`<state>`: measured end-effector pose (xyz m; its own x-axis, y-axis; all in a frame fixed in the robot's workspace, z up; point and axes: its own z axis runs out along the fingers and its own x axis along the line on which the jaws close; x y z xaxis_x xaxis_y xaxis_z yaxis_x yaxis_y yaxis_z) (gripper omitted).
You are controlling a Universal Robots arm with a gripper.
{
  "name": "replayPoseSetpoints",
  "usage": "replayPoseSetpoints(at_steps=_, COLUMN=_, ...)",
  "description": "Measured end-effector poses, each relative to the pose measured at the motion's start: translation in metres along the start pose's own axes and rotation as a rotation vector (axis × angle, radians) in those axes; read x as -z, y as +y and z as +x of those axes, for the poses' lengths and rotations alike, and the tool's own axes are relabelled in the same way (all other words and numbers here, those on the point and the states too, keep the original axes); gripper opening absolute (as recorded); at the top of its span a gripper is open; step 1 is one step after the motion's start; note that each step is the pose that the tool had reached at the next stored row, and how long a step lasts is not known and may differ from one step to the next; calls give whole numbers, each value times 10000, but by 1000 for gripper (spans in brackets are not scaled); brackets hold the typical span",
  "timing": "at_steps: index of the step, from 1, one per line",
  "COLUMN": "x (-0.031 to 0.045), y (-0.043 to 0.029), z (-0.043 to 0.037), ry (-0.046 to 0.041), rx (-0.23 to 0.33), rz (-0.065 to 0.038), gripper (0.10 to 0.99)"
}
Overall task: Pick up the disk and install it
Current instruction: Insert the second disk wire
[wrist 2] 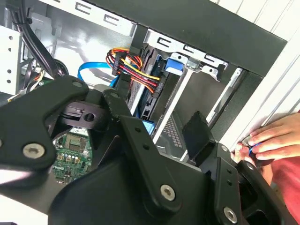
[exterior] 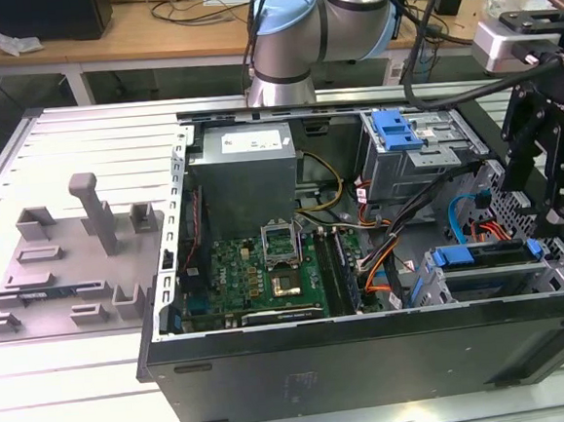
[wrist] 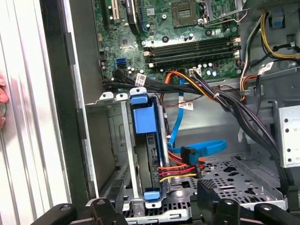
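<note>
Gripper [exterior: 542, 166] hangs over the drive-cage corner of the open computer case [exterior: 372, 360], at the exterior view's right. Its jaws stand open; nothing visible between them.

Disk [wrist: 143, 140] stands on edge in the drive cage [wrist: 110, 140], blue carrier frame showing, one blue tab at each end. Red, yellow and black power leads [wrist: 180, 171] and a blue data cable [wrist: 206, 147] lie just beside it; whether they are plugged in, cannot tell.

Judgement: the disk looks seated, so the install is largely done.

Also in the case: motherboard [exterior: 262, 271], grey power supply box [exterior: 250, 179], upper bay with a blue latch [exterior: 395, 129]. A person's hands are out past the case's outer edge.
</note>
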<state>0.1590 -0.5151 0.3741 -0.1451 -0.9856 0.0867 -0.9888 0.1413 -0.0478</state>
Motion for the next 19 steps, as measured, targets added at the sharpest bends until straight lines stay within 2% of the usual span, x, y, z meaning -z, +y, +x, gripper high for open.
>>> replayPoseSetpoints(at_steps=1, x=1, y=2, z=-13, ry=2, rx=-27, rz=-3, gripper=643)
replayPoseSetpoints(at_steps=2, x=2, y=3, z=-20, ry=2, rx=-40, rz=-4, gripper=643)
replayPoseSetpoints(at_steps=3, x=3, y=5, z=-32, ry=3, rx=-62, rz=-6, gripper=580)
replayPoseSetpoints(at_steps=4, x=4, y=6, z=-42, ry=3, rx=-77, rz=-7, gripper=580)
replayPoseSetpoints(at_steps=5, x=5, y=8, z=-56, ry=4, rx=-89, rz=-8, gripper=514)
replayPoseSetpoints(at_steps=9, x=18, y=26, z=-180, ry=24, rx=-104, rz=-11, gripper=514)
replayPoseSetpoints(at_steps=11, x=25, y=35, z=-251, ry=140, rx=-96, rz=-27, gripper=514)
replayPoseSetpoints(at_steps=13, x=30, y=45, z=-317, ry=360, rx=-80, rz=-98, gripper=514)
replayPoseSetpoints(at_steps=14, x=34, y=50, z=-350, ry=575, rx=-63, rz=-165, gripper=514)
replayPoseSetpoints(at_steps=15, x=35, y=53, z=-372, ry=723, rx=-53, rz=-204, gripper=514)
replayPoseSetpoints(at_steps=16, x=39, y=58, z=-404, ry=976, rx=-36, rz=-264, gripper=514)
replayPoseSetpoints(at_steps=17, x=41, y=62, z=-428, ry=1187, rx=-22, rz=-306, gripper=514)
replayPoseSetpoints(at_steps=18, x=43, y=67, z=-442, ry=1317, rx=-16, rz=-324, gripper=514)
replayPoseSetpoints(at_steps=19, x=46, y=88, z=-477, ry=1535, rx=-1, rz=-323, gripper=514)
